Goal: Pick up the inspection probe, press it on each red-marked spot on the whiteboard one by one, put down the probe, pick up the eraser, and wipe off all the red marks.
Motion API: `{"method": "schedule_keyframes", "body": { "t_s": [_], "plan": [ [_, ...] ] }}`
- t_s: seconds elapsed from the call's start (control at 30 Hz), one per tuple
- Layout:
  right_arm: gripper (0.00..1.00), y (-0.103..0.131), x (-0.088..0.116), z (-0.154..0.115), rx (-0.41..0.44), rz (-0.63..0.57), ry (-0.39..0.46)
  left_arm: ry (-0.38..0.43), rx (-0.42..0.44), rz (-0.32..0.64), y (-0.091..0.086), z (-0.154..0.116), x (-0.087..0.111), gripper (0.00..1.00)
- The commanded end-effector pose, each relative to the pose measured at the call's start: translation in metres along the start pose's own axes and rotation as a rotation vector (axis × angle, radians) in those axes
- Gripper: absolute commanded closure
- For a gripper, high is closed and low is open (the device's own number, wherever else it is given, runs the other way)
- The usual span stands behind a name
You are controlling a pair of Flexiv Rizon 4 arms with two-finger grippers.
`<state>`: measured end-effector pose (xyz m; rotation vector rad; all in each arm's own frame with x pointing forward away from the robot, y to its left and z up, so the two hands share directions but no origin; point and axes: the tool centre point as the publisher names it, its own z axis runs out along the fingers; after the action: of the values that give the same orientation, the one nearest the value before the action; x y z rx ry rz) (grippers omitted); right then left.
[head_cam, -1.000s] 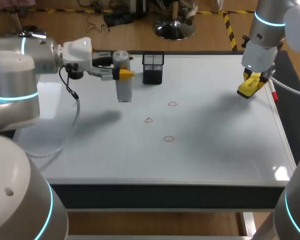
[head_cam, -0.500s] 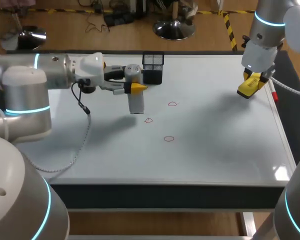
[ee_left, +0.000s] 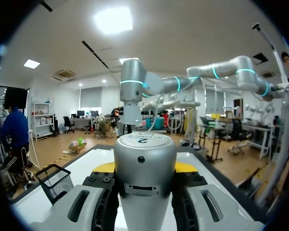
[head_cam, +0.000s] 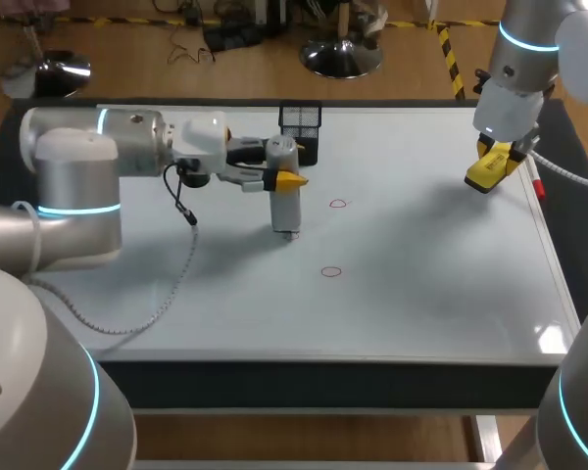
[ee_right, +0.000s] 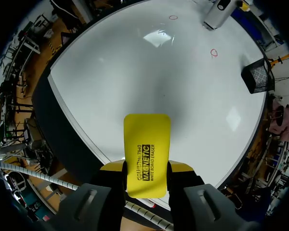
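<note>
1. Head view: the left arm (head_cam: 78, 186) comes in from the left side and stretches level over the whiteboard (head_cam: 421, 304), toward its middle.
2. The left gripper (head_cam: 282, 177) is clamped on the inspection probe (head_cam: 286, 208), a grey cylinder. It stands upright and hangs below the fingers. The probe's lower end is down at the board; whether it presses on the surface cannot be told.
3. In the left wrist view the probe (ee_left: 144, 178) fills the gap of the left gripper (ee_left: 144, 167). Its rounded grey head rises between the two dark fingers, with a yellow tip (ee_left: 105, 167) peeking out at each side.
4. A black mesh basket (head_cam: 300, 129) stands on the board just beyond the left gripper, on the side away from the robot. The left wrist view shows the basket (ee_left: 55, 183) off beside the gripper.
5. Two red marks are visible on the board. One red circle (head_cam: 338, 204) lies just to the right of the probe. Another red circle (head_cam: 331, 272) lies nearer the robot than the probe's lower end, a little to its right.
6. The right gripper (head_cam: 492, 168) hangs over the board's right part, well apart from the probe. It holds the yellow eraser (head_cam: 488, 174), which tilts downward.
7. In the right wrist view both fingers of the right gripper (ee_right: 145, 169) grip the eraser (ee_right: 145, 144) from two sides, its flat yellow face pointing out ahead. Far ahead of it on the whiteboard (ee_right: 135, 72) are the probe (ee_right: 216, 17), the basket (ee_right: 257, 74) and two red circles (ee_right: 213, 52) (ee_right: 173, 17).
</note>
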<state>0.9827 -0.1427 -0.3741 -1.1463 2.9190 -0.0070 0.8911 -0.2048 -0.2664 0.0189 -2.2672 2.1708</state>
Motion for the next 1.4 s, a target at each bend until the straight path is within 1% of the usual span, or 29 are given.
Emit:
{"method": "schedule_keyframes", "body": {
  "t_s": [0.03,0.27,0.77,1.0,1.03,1.4],
  "plan": [
    [1.0,0.0,0.001,-0.001,0.002,-0.001,0.002,0.018,-0.007,-0.003,0.003,0.004,-0.002,1.0],
    [1.0,0.0,0.001,-0.001,0.002,-0.001,0.002,0.02,-0.022,0.01,0.004,0.007,-0.002,1.0],
    [1.0,0.0,0.001,-0.001,0.002,-0.001,0.002,0.018,0.0,0.002,0.007,0.006,0.005,1.0],
    [1.0,0.0,0.001,-0.001,0.002,-0.001,0.002,0.025,-0.022,0.012,0.008,0.007,0.006,1.0],
    [1.0,0.0,0.001,-0.001,0.002,-0.001,0.002,0.02,-0.012,0.008,0.008,0.008,0.007,1.0],
    [1.0,0.0,0.001,-0.001,0.002,-0.001,0.002,0.018,-0.028,0.003,0.014,0.006,0.007,1.0]
  ]
}}
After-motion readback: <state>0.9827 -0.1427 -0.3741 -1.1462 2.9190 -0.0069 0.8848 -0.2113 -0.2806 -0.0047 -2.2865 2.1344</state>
